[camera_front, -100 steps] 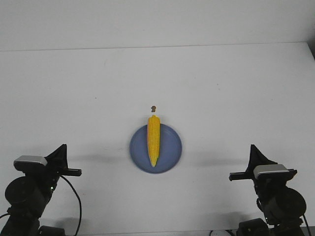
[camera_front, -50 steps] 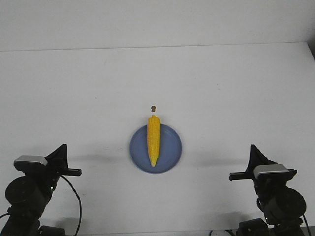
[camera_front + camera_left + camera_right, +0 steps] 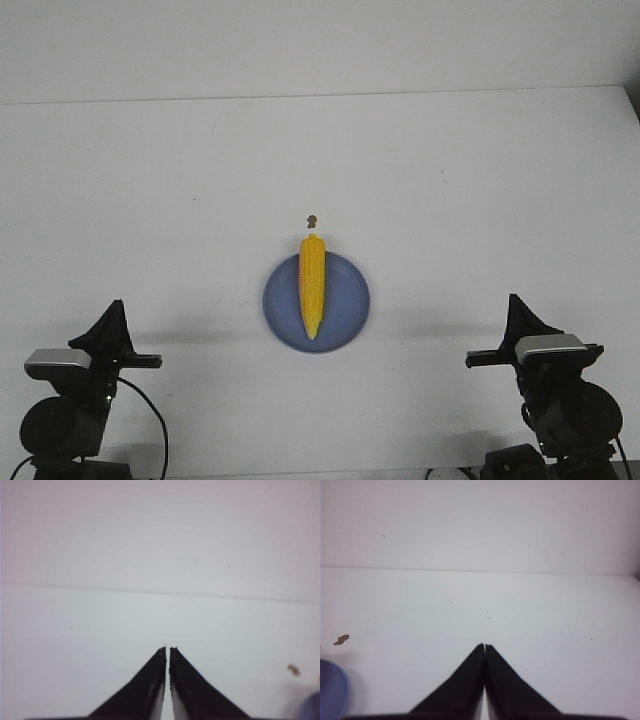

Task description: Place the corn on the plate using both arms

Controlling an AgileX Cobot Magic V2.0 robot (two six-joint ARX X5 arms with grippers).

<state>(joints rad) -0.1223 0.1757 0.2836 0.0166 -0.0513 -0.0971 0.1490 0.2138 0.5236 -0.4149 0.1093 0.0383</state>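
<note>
**— How far along are you?**

— I am judging the job as good as done. The corn (image 3: pixel 313 285) is lying lengthwise across the plate (image 3: pixel 345 325), its pointed end toward me and its blunt end reaching just over the far rim. Nothing of mine is touching it. My left gripper (image 3: pixel 167 649) is still moving above the table at my near left, well apart from the plate, with its jaws pressed together on nothing. My right gripper (image 3: pixel 484 646) is hanging still at my near right, tips meeting, holding nothing.

**— So what is left?**

— Little, as far as I can tell. I am reading both arms as clear, with only the left still moving, so at most I am waiting to settle it. The corn is overhanging the rim slightly, though it is looking steady to me.

**— Anything else around, anything in the way?**

— Only a small brown speck (image 3: pixel 312 219) lying on the white table (image 3: pixel 150 200) just beyond the corn's blunt end, apart from it. Each wrist view is catching that speck and a sliver of the plate's edge. Nothing is standing between my grippers and the plate.
</note>
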